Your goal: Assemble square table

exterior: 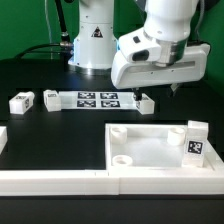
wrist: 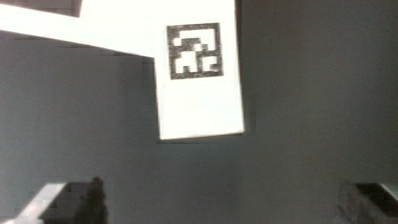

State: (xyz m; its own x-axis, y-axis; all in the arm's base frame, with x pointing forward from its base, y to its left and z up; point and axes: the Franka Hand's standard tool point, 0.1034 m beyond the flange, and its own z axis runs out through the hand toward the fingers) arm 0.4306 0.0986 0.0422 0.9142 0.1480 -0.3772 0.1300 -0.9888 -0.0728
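The white square tabletop (exterior: 150, 147) with a raised rim and round corner sockets lies at the front right. One tagged white leg (exterior: 196, 140) stands upright at its right edge. Another leg (exterior: 145, 101) lies on the black table by the right end of the marker board (exterior: 95, 98). My gripper (exterior: 163, 90) hangs just above and beside this leg. In the wrist view the leg (wrist: 196, 85) lies ahead of the gripper (wrist: 217, 205). The dark fingertips (wrist: 63, 205) stand wide apart with nothing between them. Two more legs (exterior: 22, 101) (exterior: 52, 97) lie at the left.
Long white border rails (exterior: 90, 181) run along the front edge, and another white rail end (exterior: 3, 135) shows at the left. The robot base (exterior: 92, 40) stands behind the marker board. A white surface (wrist: 45, 20) fills a corner of the wrist view.
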